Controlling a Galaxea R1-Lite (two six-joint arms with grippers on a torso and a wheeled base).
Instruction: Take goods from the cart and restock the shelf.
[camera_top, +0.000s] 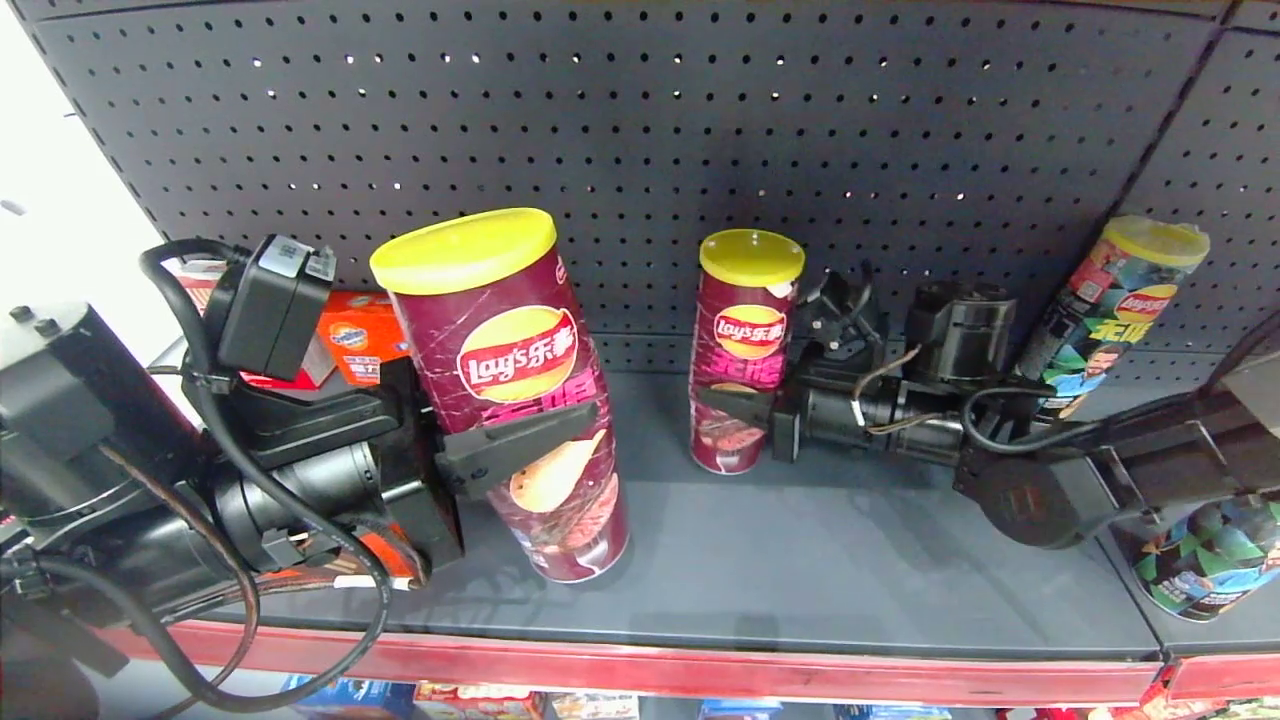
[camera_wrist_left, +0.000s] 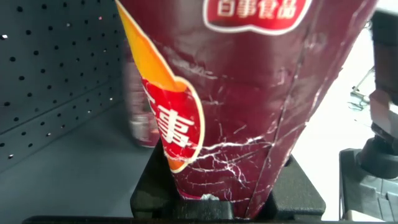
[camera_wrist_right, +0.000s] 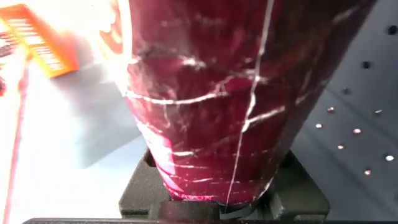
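Clamping near can (camera_top: 515, 345) — left pincer (camera_top: 505, 445) pressed round its middle; right pincer (camera_top: 735, 410) pinching far can (camera_top: 748, 330) — lower half.

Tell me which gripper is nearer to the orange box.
Left. The left gripper holds its can close to the orange box; the right gripper holds another can farther along the shelf.

We see glossy printed wrap, creased with white cracks, on the near can (camera_top: 505, 350) and far can (camera_top: 745, 335). The shelf (camera_top: 800, 560) and pegboard (camera_top: 650, 120) look matt grey metal; the near lid (camera_top: 463, 250) smooth yellow plastic.
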